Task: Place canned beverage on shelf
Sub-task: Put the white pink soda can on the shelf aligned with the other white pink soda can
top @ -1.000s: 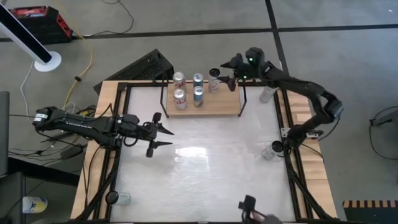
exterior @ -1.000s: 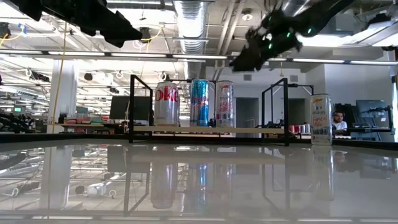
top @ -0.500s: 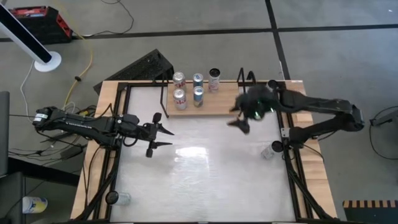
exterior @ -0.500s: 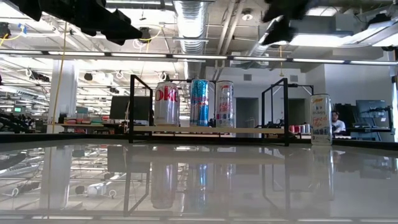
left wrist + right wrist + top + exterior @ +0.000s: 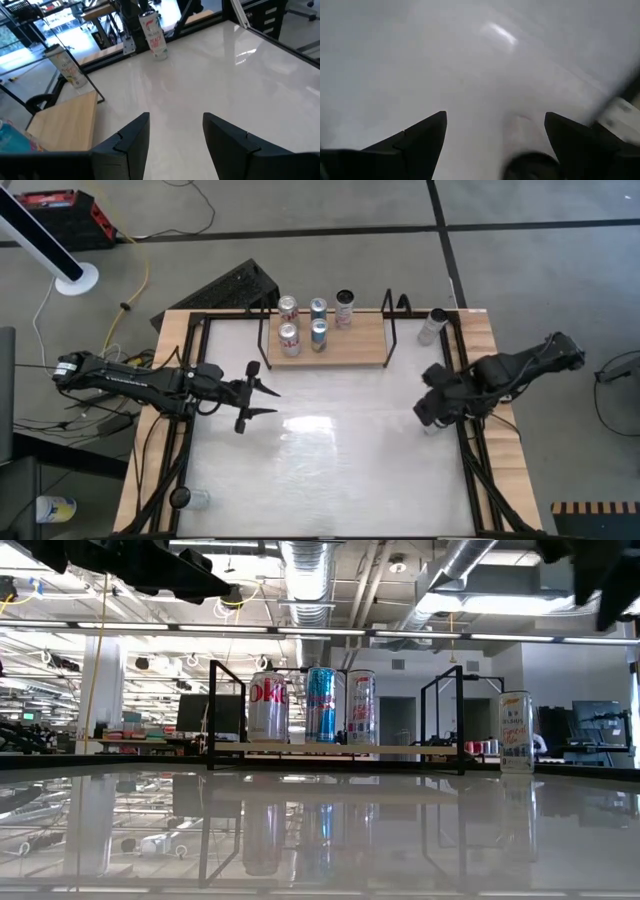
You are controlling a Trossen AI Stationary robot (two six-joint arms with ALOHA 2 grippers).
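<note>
High view: right gripper (image 5: 432, 412), fingers spread and empty, hangs over a can (image 5: 432, 425) at table's 3 o'clock edge. Best to centre on it, drop straight, then close. Left gripper (image 5: 262, 400) waits open, empty, at 9 o'clock; shelf (image 5: 355, 347) at 12.

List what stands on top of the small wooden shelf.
Five cans stand on the shelf, all toward its left end: three in the back row, two in front. The low view shows only three, which cover the others.
</note>
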